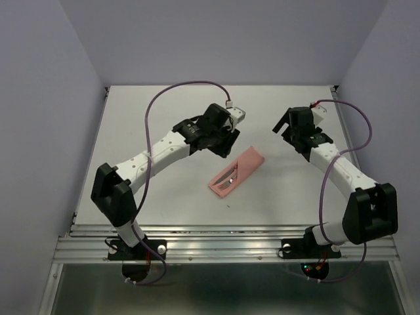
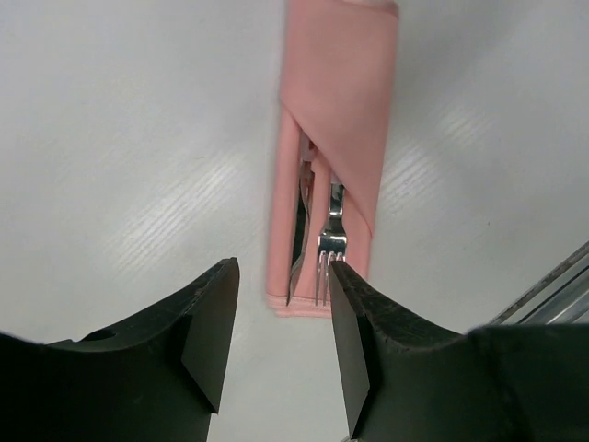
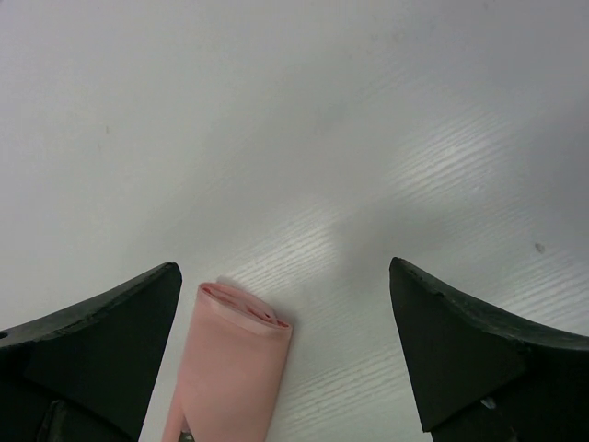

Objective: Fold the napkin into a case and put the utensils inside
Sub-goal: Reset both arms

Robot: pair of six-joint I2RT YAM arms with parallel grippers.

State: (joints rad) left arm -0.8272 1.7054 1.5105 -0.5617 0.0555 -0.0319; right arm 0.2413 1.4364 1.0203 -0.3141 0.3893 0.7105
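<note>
The salmon-pink napkin lies folded as a narrow case [image 1: 240,169] slanting across the middle of the table. The utensils [image 1: 228,178] sit in its open pocket. In the left wrist view the case [image 2: 339,110] runs away from me, with the fork [image 2: 329,247] and a dark blade [image 2: 299,235] showing in the slot. My left gripper [image 2: 282,267] hovers open over the pocket end with nothing between its fingers. My right gripper [image 3: 283,267] stands wide open above the closed end of the case [image 3: 235,364], holding nothing. In the top view the left gripper [image 1: 226,144] is just beyond the case's left side and the right gripper [image 1: 283,125] is off to its upper right.
The white table [image 1: 164,190] has purple walls on three sides. A metal rail [image 1: 223,239] runs along the near edge by the arm bases; its corner shows in the left wrist view [image 2: 552,285]. Purple cables [image 1: 154,108] loop above both arms.
</note>
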